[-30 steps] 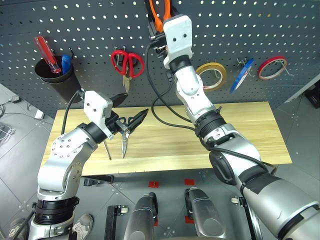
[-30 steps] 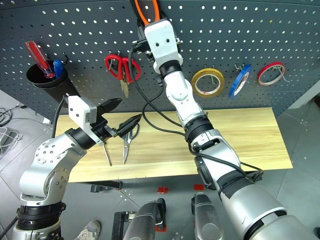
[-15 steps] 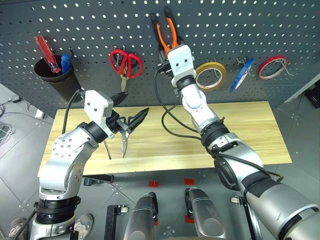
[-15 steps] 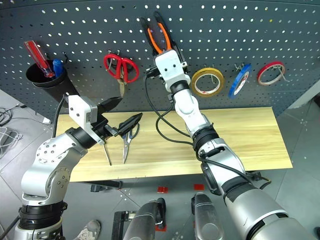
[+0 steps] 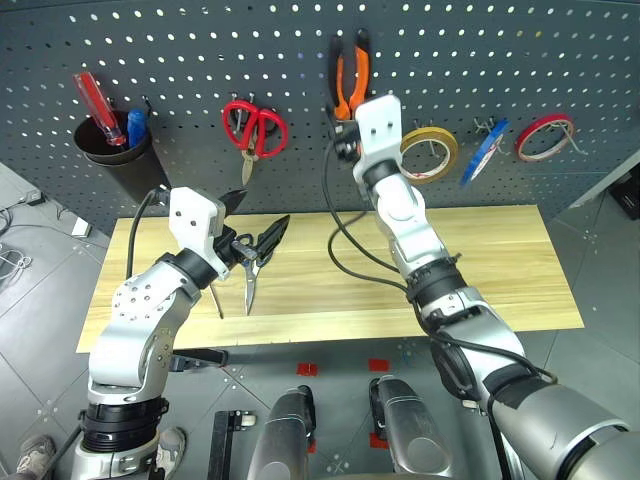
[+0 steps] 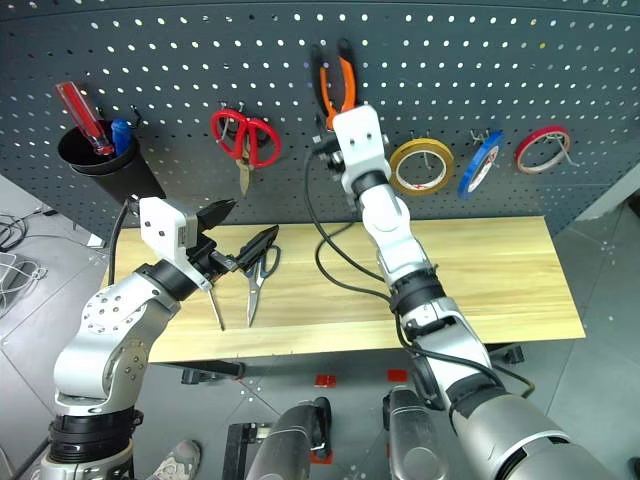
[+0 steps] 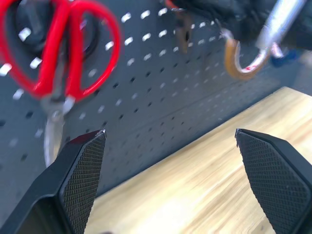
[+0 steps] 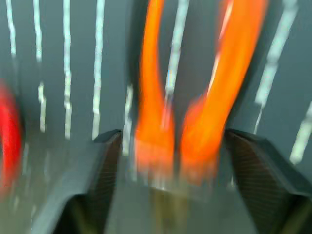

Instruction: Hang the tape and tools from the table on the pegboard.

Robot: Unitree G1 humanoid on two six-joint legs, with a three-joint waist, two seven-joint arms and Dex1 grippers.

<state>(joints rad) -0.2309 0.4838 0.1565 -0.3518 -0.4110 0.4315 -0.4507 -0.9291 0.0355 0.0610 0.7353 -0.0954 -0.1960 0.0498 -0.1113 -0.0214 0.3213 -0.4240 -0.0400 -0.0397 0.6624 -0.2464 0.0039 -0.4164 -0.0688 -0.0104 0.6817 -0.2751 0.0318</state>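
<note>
Right pincer [image 8: 165, 161] wide, w/ orange-handled pliers [image 6: 333, 82] handles-up on pegboard [image 6: 480, 60]; left pincer [image 7: 170, 180] wide

arm shells: glossy silver-grey, rounded segments, black rings at the joints
left arm [image 5: 140, 320]: round shoulder cap with a circle of small dark screws
wrist blocks: boxy white housings with small holes
right arm [image 5: 420, 250]: slim silver forearm, black ribbed collar near the elbow
cables: black, looping loose from each wrist block along the arm
left gripper [image 5: 256, 218]: two black tapered fingers
fingers [image 7: 80, 180]: matte black, wedge-shaped, diamond-knurled inner pads
right gripper [image 8: 168, 151]: dark grey fingers with the same fine cross-hatch
</note>
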